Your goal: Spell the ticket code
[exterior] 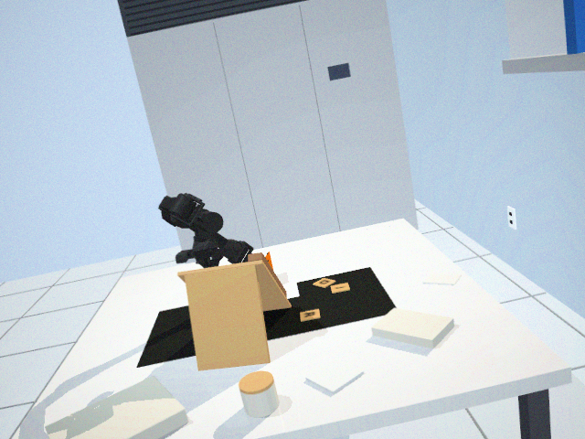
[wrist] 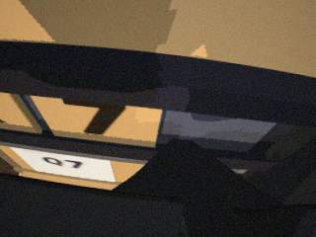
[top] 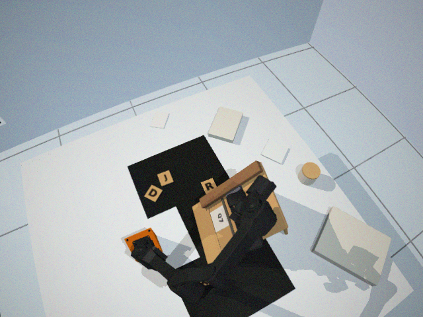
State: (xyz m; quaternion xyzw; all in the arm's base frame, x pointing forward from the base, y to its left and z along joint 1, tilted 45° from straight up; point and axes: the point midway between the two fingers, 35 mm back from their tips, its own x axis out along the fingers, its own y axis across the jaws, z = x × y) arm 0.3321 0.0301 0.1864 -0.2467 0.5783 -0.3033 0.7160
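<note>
The wooden board (top: 202, 220) (exterior: 228, 326) bears a dark letter rail (top: 229, 220) (wrist: 74, 64). In the wrist view the rail holds a 7 tile (wrist: 64, 120) and, left of it, a tile (wrist: 11, 115) cut off by the frame edge. Bare rail shows right of the 7. The ticket (top: 218, 218) (wrist: 94, 170) reads Q7. My gripper (top: 234, 209) (wrist: 180, 149) is shut and empty, with its tips at the rail's lower lip, below the bare part right of the 7. Loose tiles J (top: 165, 177) (exterior: 340, 287), D (top: 153, 193) (exterior: 324, 282) and R (top: 209, 185) (exterior: 310, 315) lie on the black mat (top: 184, 155).
A brown bar (top: 232, 184) stands along one end of the board. A wood-lidded jar (top: 310, 172) (exterior: 259, 394), a cream block (top: 225, 124) (exterior: 412, 326) and a larger block (top: 355, 235) stand around it. Another tile is mostly hidden under my arm.
</note>
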